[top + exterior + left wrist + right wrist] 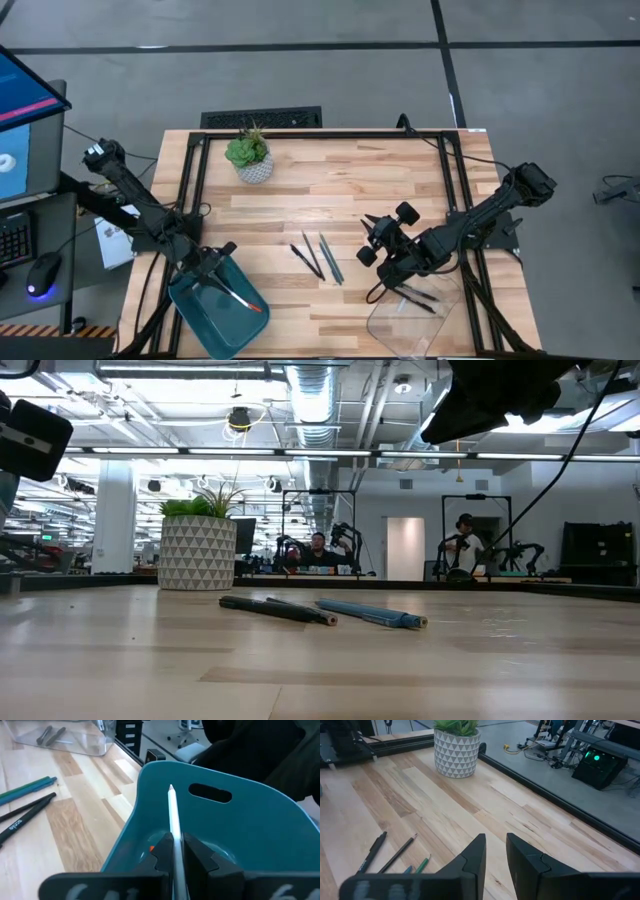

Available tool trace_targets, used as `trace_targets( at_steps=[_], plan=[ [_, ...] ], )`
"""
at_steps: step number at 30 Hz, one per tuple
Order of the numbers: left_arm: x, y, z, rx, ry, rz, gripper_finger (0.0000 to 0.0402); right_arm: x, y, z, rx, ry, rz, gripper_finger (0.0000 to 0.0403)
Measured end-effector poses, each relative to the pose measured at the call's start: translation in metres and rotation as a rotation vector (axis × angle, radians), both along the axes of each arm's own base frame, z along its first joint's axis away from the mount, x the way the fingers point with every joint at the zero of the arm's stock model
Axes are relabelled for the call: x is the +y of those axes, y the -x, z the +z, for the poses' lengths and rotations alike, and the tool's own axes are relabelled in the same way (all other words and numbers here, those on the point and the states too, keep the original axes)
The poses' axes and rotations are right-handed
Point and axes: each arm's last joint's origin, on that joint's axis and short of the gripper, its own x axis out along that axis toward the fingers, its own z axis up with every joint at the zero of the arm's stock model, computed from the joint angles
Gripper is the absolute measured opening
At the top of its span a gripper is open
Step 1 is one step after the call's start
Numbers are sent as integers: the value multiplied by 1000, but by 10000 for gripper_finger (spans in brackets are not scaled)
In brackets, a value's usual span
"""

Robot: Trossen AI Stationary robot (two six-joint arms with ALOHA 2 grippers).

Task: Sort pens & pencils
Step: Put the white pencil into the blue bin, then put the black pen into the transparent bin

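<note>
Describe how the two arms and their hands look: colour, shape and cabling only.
Both arms are black, built of slim jointed segments with chunky housings at the joints. The left arm and the right arm each trail dark cables near the table frame. The left hand and the right hand each end in two matte black, wedge-shaped fingers that taper toward the tips. No markings can be read.

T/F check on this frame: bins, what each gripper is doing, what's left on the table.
1. The left gripper is shut on a pencil over the teal bin. True.
2. The right gripper holds a pen. False: its fingers stand apart with nothing between them.
3. The clear bin holds no pens. False: dark pens lie in it.
4. Several sticks lie on the table between the two arms. True.
5. The potted plant stands inside the teal bin. False: it stands on the table's far side.
</note>
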Motion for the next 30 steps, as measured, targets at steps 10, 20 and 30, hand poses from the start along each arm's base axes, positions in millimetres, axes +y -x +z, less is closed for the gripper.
trace_targets(
  at_steps=[10,20,30],
  plan=[
    [0,-1,0,19,31,39,40,0,0,0,0,0,0,98],
    [2,-2,2,-17,22,102,42,0,0,0,0,0,0,98],
    [21,-16,14,-158,-57,617,43,0,0,0,-1,1,-1,98]
  ],
)
